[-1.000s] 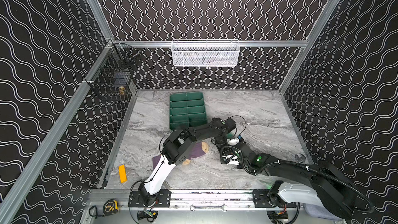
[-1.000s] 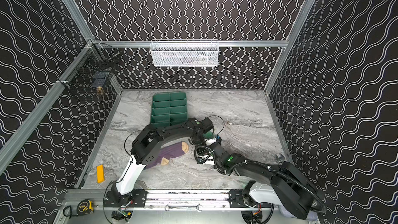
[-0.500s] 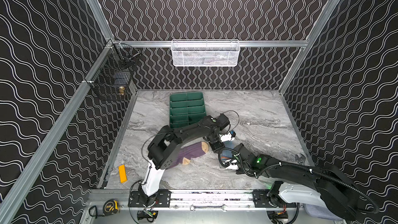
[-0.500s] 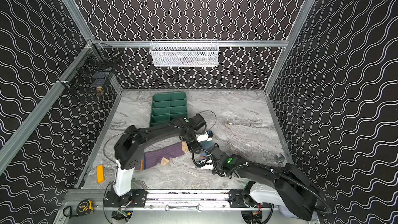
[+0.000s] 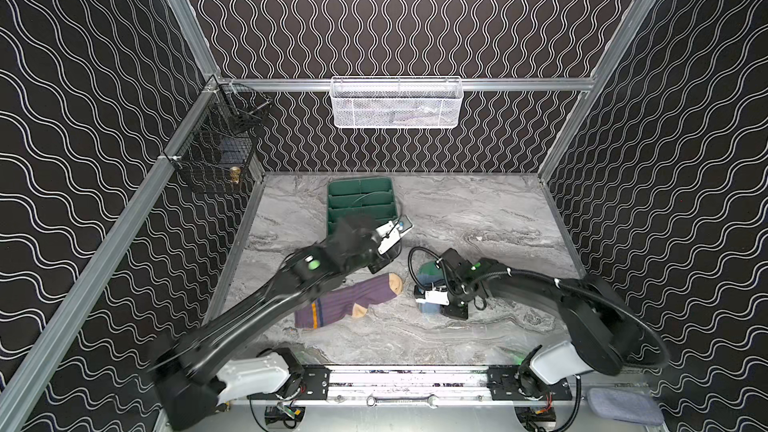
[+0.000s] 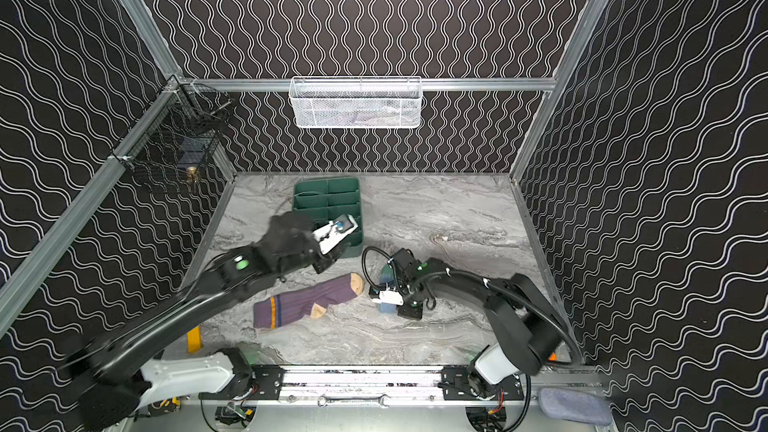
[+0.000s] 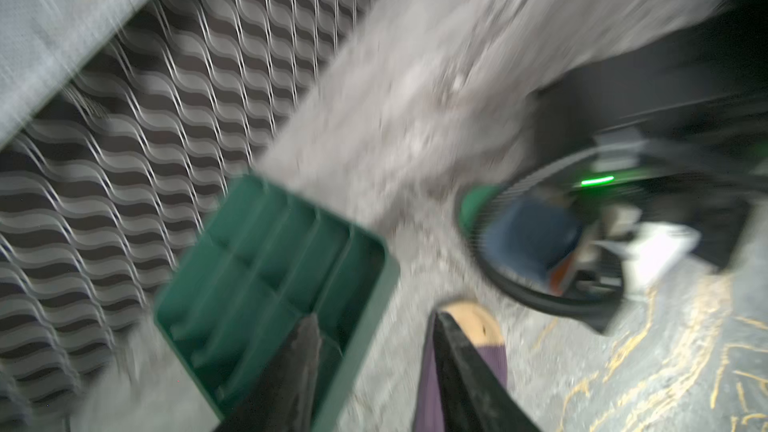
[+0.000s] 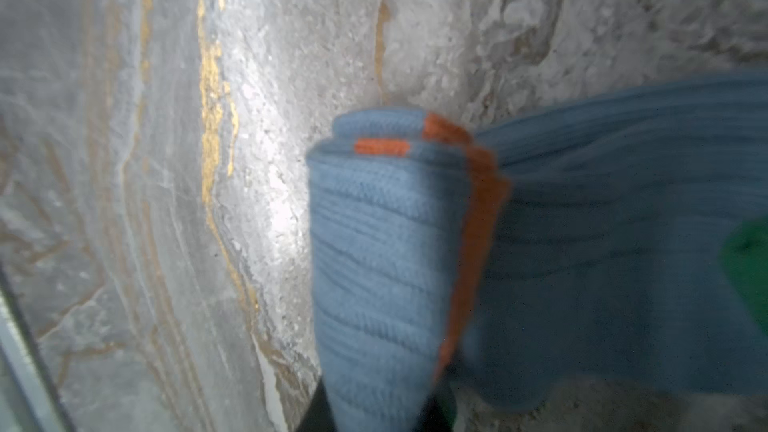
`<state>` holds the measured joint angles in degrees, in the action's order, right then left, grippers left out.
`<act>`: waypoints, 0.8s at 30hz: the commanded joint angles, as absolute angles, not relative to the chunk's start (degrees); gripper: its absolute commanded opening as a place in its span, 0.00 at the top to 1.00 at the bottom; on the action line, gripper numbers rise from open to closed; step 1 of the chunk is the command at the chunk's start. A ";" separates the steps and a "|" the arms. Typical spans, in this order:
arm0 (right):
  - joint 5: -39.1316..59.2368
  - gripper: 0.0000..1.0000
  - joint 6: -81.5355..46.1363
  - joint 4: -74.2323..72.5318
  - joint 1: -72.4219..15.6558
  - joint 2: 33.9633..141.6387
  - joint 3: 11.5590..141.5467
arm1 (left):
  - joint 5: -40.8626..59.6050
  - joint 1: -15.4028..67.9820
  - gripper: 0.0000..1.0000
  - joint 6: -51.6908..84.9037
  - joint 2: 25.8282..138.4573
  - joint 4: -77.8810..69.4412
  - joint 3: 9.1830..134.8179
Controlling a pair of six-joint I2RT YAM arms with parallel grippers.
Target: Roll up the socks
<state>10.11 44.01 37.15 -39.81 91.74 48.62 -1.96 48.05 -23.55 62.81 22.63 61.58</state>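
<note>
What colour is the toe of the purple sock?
Tan. The purple sock shows its toe best in a top view.

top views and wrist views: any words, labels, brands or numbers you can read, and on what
No text is readable in any view.
White tag beside the blue sock: too small to read.
White plate on the left arm: no legible mark.
The purple sock and the green tray: no print visible.

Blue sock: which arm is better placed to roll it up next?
Right: the right pincer is shut on the partly rolled blue sock; the left pincer is open, empty, by the purple sock.
</note>
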 commanded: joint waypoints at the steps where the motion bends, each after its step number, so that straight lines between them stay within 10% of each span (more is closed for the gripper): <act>1: 13.19 1.00 42.25 46.97 -37.97 96.19 50.97 | 9.26 50.94 0.50 -34.06 58.19 24.37 57.40; 10: 13.80 1.00 43.14 48.78 -34.22 106.25 59.82 | -11.57 68.46 0.43 -42.88 69.17 16.40 49.73; 24: 11.41 1.00 48.87 39.93 -32.72 112.29 60.41 | -15.57 69.94 0.42 -41.72 94.71 -7.83 46.27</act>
